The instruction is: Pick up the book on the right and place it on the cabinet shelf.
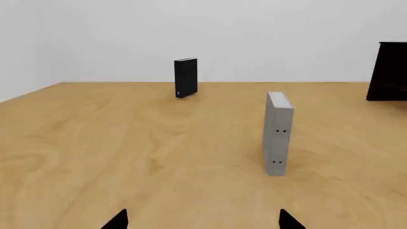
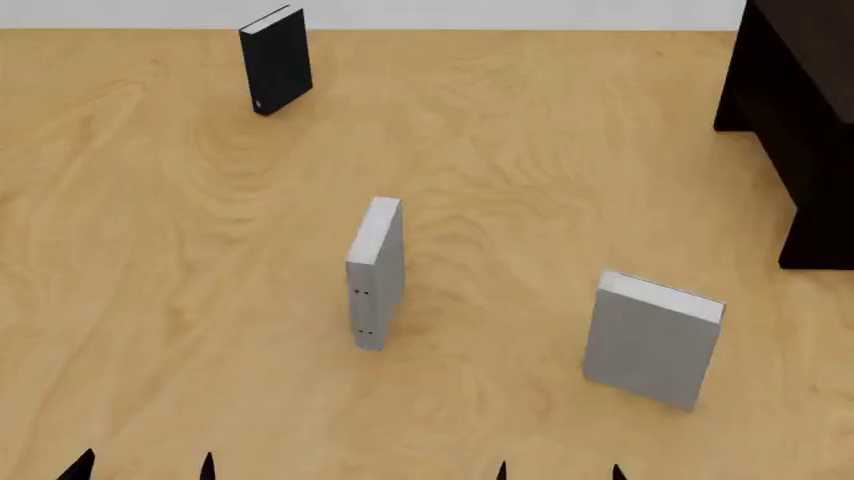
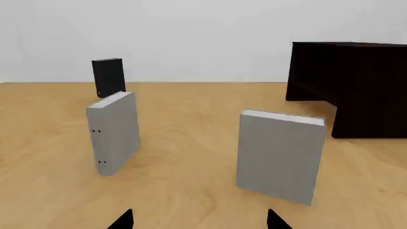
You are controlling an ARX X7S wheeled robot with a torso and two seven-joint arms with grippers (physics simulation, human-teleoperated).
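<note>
The book (image 2: 650,343), thick, plain light grey with white page edges, stands upright on the wooden table at the front right; it also shows in the right wrist view (image 3: 279,155). The very dark cabinet (image 2: 798,110) stands at the back right, its shelf not visible; it also shows in the right wrist view (image 3: 353,83) and the left wrist view (image 1: 389,71). My right gripper (image 2: 558,472) is open and empty, a short way in front of the book. My left gripper (image 2: 144,468) is open and empty at the front left.
A thinner grey book with dark spine dots (image 2: 375,272) stands upright mid-table. A black book (image 2: 276,60) stands at the back left. The wooden table (image 2: 160,250) spreads wide around them; a white wall lies behind.
</note>
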